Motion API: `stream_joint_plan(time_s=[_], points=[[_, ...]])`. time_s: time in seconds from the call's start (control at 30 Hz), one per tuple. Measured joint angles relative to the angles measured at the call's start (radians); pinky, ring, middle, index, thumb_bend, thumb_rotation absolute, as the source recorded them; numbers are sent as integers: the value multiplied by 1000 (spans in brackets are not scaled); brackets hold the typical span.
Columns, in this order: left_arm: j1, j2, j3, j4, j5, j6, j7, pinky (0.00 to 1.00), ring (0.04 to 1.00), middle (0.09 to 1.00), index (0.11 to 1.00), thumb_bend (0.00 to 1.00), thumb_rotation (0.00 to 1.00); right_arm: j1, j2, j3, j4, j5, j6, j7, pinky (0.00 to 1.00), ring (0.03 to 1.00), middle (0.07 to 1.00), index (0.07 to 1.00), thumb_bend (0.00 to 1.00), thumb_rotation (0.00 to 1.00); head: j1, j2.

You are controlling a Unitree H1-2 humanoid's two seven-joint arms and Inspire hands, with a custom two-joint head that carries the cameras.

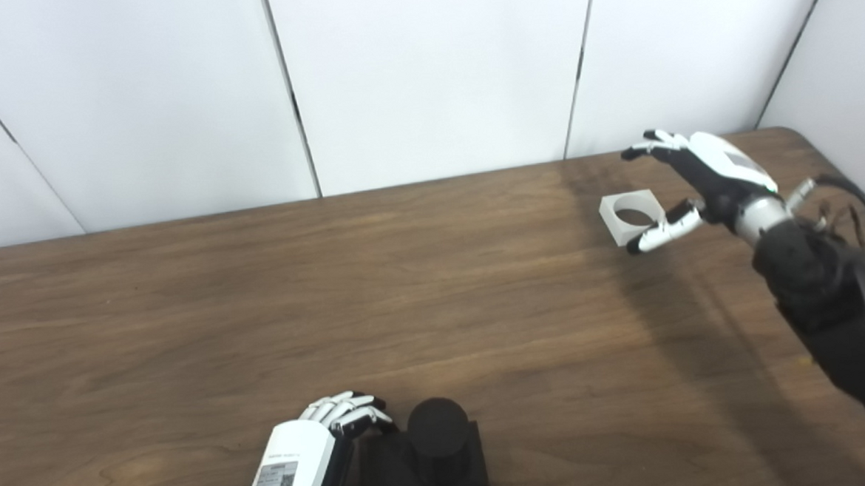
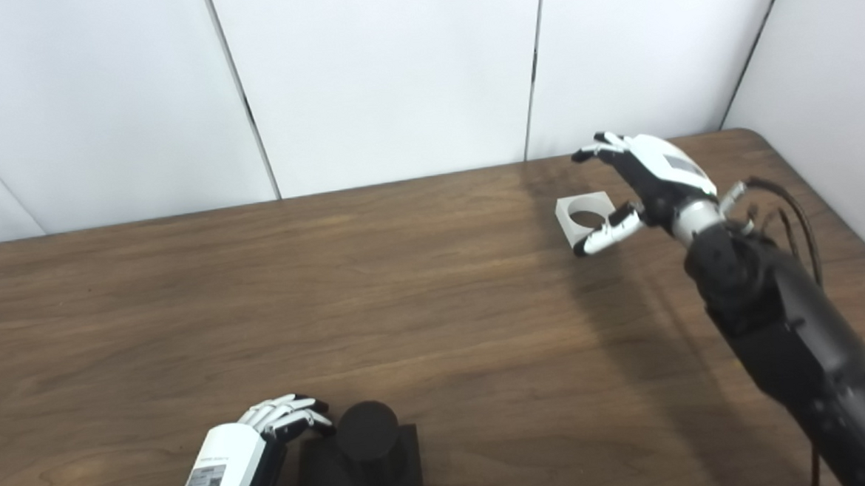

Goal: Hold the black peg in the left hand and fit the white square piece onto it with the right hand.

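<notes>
Here, white square piece (image 1: 629, 216) beside right robot hand (image 1: 696, 181)

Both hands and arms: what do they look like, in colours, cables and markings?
The left hand has a white back shell with a label bearing a QR-like code, and white-and-black fingers. The right hand matches, with a grey label on its shell, a silver wrist, a black forearm and loose dark cables.
</notes>
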Motion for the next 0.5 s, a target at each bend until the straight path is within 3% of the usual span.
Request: stream_joint_plan(time_s=[0.3,0.5], points=[[0,0,1,0,-7,-1,0,798,818,756,487,518,46,-135,-40,144,193,-115,-64,70,1000,1000,993,836,901,152,-5,-2],[0,0,3,0,-8,-2,1,792,815,752,487,518,46,-187,-42,206,282,-167,-107,97,1000,1000,977,819,923,158,-3,2]])
